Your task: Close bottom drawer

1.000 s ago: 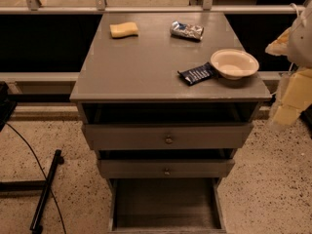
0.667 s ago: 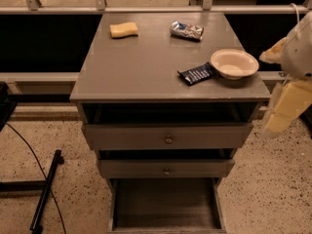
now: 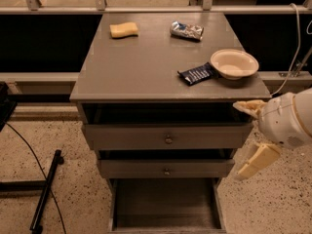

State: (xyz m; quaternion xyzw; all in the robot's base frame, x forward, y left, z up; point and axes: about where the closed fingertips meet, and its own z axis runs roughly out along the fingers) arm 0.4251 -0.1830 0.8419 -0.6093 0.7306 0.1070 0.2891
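1. The robot's gripper (image 3: 238, 141) is hovering at the front right corner of the grey cabinet (image 3: 141, 67), level with the two upper drawers. Its two cream fingers (image 3: 257, 161) are standing spread wide, one above the other, released and clasping nothing.
2. The bottom drawer (image 3: 165, 206) is sitting pulled out, below the gripper and in toward the cabinet's middle, with its plain grey floor lying open to the camera. The lower finger is hanging just above and outside the drawer's right wall, apart from it.
3. The upper finger is pointing in under the edge of the cabinet top, beside the right end of the top drawer (image 3: 168, 136), which is showing a round knob and standing slightly out.
4. The middle drawer (image 3: 166, 168), also slightly out, is lying between the gripper's two fingers in height, just inward of them.
5. Above the gripper on the cabinet top, a pale bowl (image 3: 234, 63) is resting nearest, touching a dark snack packet (image 3: 196, 74). A silver packet (image 3: 186, 30) and a yellow sponge (image 3: 123, 29) are lying farther back, well apart from the gripper.
6. Across the cabinet from the gripper, a black stand (image 3: 46, 191) is lying on the speckled floor (image 3: 273, 208).
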